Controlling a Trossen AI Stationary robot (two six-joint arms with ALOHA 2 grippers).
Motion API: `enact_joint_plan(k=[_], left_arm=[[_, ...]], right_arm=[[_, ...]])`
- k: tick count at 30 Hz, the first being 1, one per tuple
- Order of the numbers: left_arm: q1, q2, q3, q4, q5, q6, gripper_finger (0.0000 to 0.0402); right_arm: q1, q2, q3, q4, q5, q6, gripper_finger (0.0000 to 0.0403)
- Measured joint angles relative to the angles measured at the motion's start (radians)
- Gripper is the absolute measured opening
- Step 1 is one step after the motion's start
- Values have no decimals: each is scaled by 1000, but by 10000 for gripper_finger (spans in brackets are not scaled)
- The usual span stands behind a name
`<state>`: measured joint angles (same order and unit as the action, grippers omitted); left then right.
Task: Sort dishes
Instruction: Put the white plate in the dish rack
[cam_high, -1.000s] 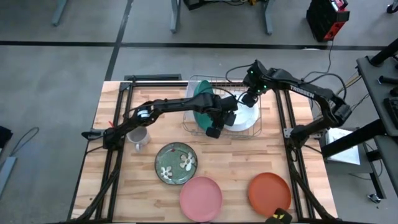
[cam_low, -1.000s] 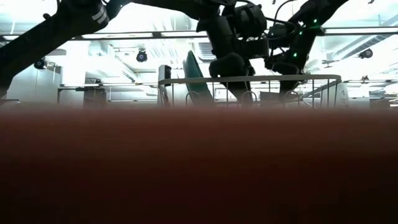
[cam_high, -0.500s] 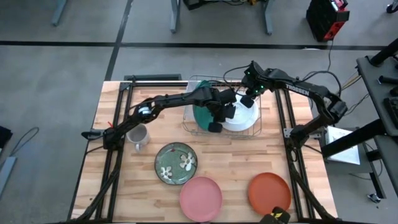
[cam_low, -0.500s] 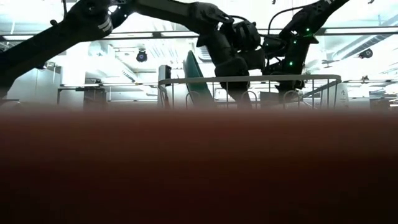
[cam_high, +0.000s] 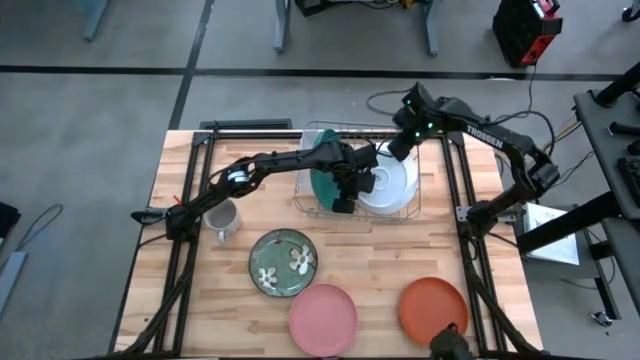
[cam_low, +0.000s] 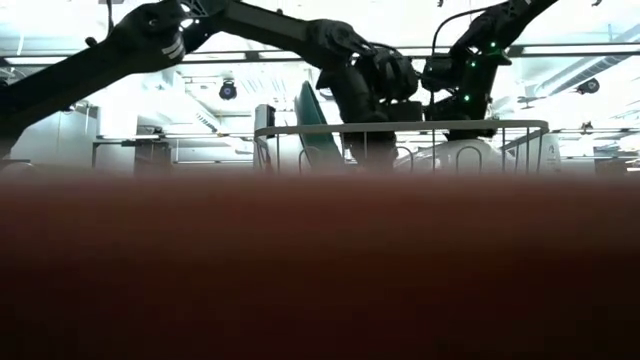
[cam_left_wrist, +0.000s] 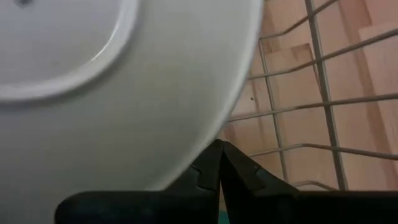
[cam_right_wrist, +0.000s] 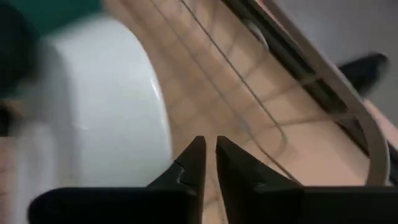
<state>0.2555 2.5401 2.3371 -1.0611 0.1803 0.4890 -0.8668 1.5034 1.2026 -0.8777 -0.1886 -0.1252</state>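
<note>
Dishes are split between the rack and the open tabletop, and you have both arms crowded over the wire dish rack (cam_high: 362, 175) at the far edge. Your left gripper (cam_high: 352, 192) sits low at the white bowl (cam_high: 388, 183), on its near-left rim; its wrist view shows the fingers (cam_left_wrist: 219, 167) pressed together against the bowl's underside, gripping nothing. Your right gripper (cam_high: 400, 143) hangs above the bowl's far rim, fingers almost touching and empty. The bowl lies tilted inside the rack, just right of the large teal plate (cam_high: 322, 172), which stands on edge. So the bowl lies between your two tools, left gripper nearer and touching, right gripper just beyond it.

Outward, the dark green plate with white flowers (cam_high: 283, 262) lies mid-table, the pink plate (cam_high: 323, 318) and orange-red plate (cam_high: 433, 310) along the near edge. The grey mug (cam_high: 222, 218) sits toward the left edge.
</note>
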Motion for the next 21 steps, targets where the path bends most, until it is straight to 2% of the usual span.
enact_joint_plan(k=[3,6,15,21], left_arm=[[2,5,0,1,1,-1,0],[8,6,-1,5,4,0,0],[13,7,-4,32,3,3,0],[14,6,-9,45,3,0,0]], right_arm=[[-36,-2,35,-25,-137,11,57],[-48,-5,63,-73,-230,4,84],[-51,-8,87,-154,-250,43,170],[-68,-8,87,-176,-188,34,218]])
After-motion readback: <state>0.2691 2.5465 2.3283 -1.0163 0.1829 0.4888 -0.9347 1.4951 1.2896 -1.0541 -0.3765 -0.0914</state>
